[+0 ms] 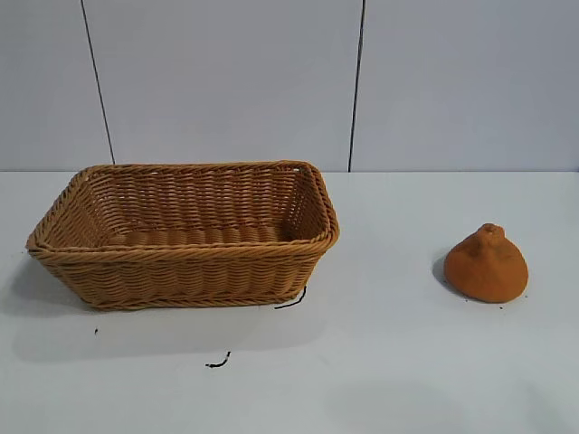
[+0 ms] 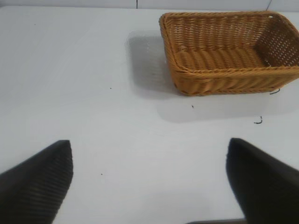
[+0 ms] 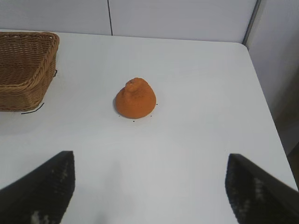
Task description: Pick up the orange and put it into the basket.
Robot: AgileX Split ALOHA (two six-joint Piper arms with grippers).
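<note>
The orange (image 1: 487,265) is a matte orange-brown dome with a small knob on top, sitting on the white table at the right. It also shows in the right wrist view (image 3: 136,98). The tan wicker basket (image 1: 185,258) stands at the left, empty; it also shows in the left wrist view (image 2: 224,79) and the right wrist view (image 3: 25,70). My right gripper (image 3: 149,156) is open and empty, well short of the orange. My left gripper (image 2: 149,142) is open and empty, apart from the basket. Neither arm shows in the exterior view.
Small black thread scraps (image 1: 218,363) lie on the table in front of the basket, one (image 1: 291,298) at its corner. The table's edge (image 3: 266,100) runs close beyond the orange in the right wrist view. A grey panelled wall (image 1: 289,81) stands behind.
</note>
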